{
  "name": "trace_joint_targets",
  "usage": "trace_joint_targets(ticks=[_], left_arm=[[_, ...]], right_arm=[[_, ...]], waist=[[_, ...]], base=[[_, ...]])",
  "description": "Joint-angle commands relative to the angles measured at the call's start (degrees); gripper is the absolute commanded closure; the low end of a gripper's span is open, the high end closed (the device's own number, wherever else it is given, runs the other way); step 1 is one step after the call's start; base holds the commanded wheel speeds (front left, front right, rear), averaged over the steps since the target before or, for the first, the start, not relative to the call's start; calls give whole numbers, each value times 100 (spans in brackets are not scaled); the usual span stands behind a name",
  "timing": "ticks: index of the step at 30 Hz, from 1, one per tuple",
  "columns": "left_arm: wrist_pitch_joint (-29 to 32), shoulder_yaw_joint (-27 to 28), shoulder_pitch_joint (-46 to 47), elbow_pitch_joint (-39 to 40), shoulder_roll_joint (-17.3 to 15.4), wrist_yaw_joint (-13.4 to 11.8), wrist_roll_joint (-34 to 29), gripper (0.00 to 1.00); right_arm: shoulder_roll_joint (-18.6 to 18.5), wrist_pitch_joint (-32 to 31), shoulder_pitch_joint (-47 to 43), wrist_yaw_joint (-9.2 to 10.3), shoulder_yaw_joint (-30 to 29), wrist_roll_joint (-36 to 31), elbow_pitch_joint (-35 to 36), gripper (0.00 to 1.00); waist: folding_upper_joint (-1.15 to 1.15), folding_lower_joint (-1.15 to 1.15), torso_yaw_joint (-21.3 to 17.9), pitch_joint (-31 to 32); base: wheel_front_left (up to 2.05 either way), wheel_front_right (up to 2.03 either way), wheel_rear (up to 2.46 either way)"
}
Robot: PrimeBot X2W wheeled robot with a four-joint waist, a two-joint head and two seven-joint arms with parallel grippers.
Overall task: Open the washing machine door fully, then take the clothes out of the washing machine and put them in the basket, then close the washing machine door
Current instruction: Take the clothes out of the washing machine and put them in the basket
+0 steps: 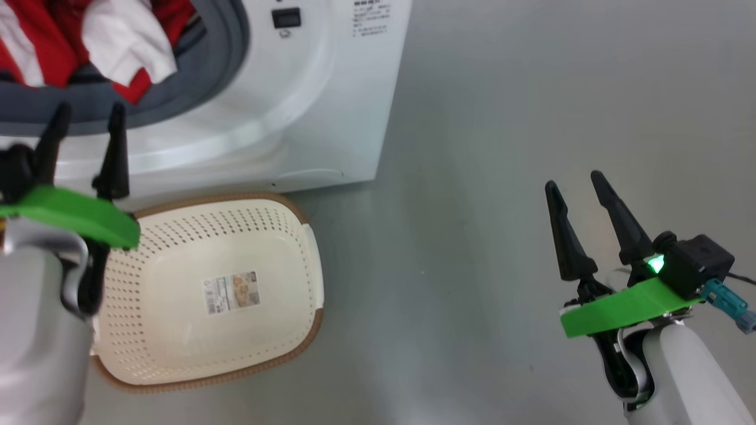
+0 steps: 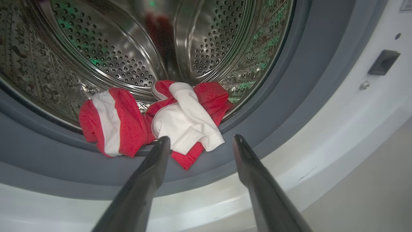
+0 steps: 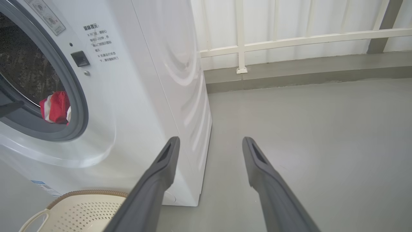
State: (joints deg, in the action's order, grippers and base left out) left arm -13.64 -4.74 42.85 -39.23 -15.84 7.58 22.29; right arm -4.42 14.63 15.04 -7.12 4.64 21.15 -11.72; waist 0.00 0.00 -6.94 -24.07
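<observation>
The white washing machine (image 1: 331, 88) stands with its drum mouth uncovered; its door is out of view. The clothes (image 2: 154, 119), a red bundle with white panels, lie at the drum's front lip over the grey rubber ring (image 2: 289, 106). They also show as clothes (image 1: 94, 41) in the head view and clothes (image 3: 54, 108) in the right wrist view. My left gripper (image 1: 88, 115) is open just short of the ring, its tips (image 2: 199, 140) a little below the bundle. The cream basket (image 1: 295, 313) sits bare on the floor before the machine. Over the floor to the right, my right gripper (image 1: 576, 180) hangs open.
Grey floor (image 1: 502, 147) stretches to the right of the machine. A white railing (image 3: 289, 38) above a low grey kerb runs behind it. The basket's rim (image 3: 83, 193) lies at the machine's foot.
</observation>
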Motion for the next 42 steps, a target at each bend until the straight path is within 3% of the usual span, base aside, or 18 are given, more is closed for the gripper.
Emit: trace_joint_targets(ticks=[1, 19, 37, 38, 39, 42], left_arm=[[68, -1, 407, -128, -343, -9, 152, 0], [594, -944, 2450, -1827, -1035, -9, 1120, 0], [594, -1584, 3270, -2660, -1358, -9, 1454, 0], [580, -1615, 3293, -2677, -1353, -9, 1474, 54], [570, -1657, 3307, -2685, -1346, -9, 1489, 100], [510, -1765, 3326, -2703, -1320, -9, 1557, 100]], right_arm=[[30, 37, 120, -36, 128, -14, 166, 0], [118, 37, 462, -36, 275, 4, 230, 0], [152, 37, 603, -36, 394, 69, 339, 0], [153, 37, 605, -36, 397, 79, 342, 0], [153, 37, 605, -36, 397, 87, 343, 0], [153, 37, 600, -36, 387, 105, 337, 0]], waist=[[0, 0, -150, -289], [0, 0, -456, -978], [0, 0, -729, -1401], [0, 0, -733, -1406], [0, 0, -734, -1407], [0, 0, -725, -1393]], base=[[0, 0, 0], [0, 0, 0], [0, 0, 0], [0, 0, 0], [0, 0, 0], [0, 0, 0]])
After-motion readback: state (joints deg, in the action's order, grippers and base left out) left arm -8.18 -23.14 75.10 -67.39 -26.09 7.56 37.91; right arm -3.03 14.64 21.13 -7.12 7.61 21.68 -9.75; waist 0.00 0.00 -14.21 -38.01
